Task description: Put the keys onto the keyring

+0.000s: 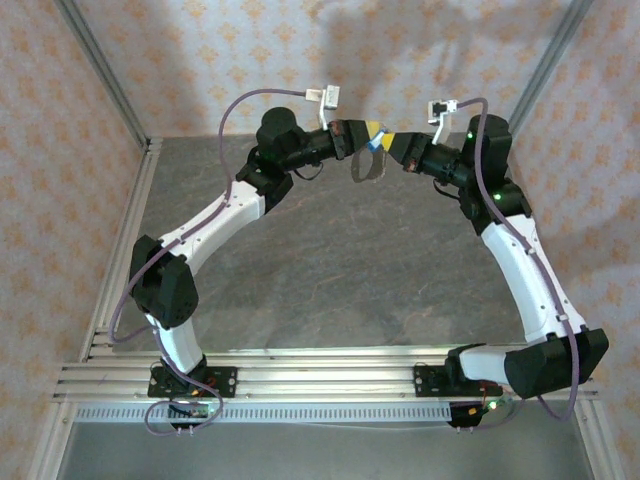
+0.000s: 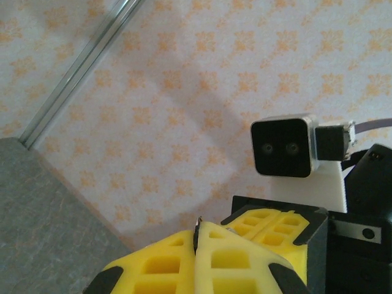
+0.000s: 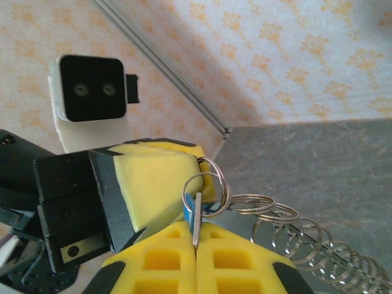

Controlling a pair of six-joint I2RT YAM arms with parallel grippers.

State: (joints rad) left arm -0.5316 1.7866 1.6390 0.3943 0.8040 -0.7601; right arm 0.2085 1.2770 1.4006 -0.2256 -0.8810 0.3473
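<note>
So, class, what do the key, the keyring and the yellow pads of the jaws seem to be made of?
Key: silvery bare metal blade, glinting edge; blue head, perhaps plastic. Keyring: thin shiny wire, likely steel, running into a coiled strand. Pads: matte yellow, probably soft rubber or foam, moulded with square pockets.

We saw open room over the grey table [image 1: 340, 270] at mid-frame. The left arm [image 1: 215, 215] and right arm [image 1: 520, 260] walled its sides, the patterned wall [image 1: 200, 60] barred the top, a metal rail [image 1: 320, 370] crossed the bottom.
</note>
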